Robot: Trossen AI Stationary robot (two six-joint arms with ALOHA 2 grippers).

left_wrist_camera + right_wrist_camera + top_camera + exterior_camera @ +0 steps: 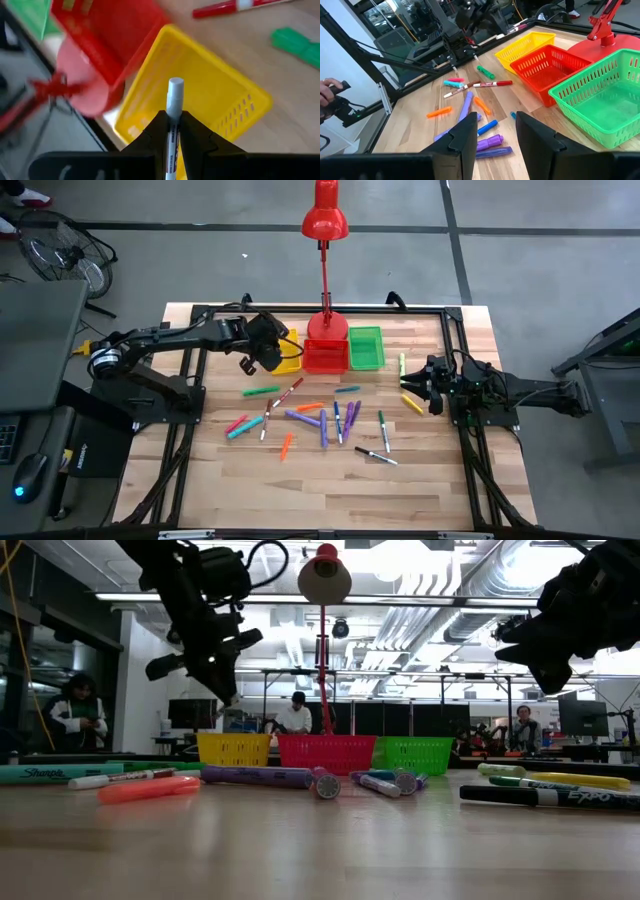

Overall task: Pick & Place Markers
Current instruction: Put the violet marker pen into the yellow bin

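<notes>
My left gripper [263,350] hangs above the table beside the yellow bin [288,358], shut on a white marker with a grey cap [175,97]. The yellow bin [210,95] lies right below it in the left wrist view. Several loose markers [320,420] in many colours lie flat on the wooden table's middle. My right gripper [428,388] waits at the table's right side. Its fingers stand open around [492,135] with nothing between them. My left gripper pinches the marker's white barrel [172,137] between its two fingers [197,137]. The grey capped end [175,92] stands out past the fingertips. The fingers slant downward, and the marker is lifted clear, above the yellow bin.
Yellow, red [326,356] and green [366,347] bins stand in a row at the table's far middle. A red desk lamp [325,220] rises behind the red bin. Black frame rails [190,430] run along the table's sides. People show in the room behind [295,712].
</notes>
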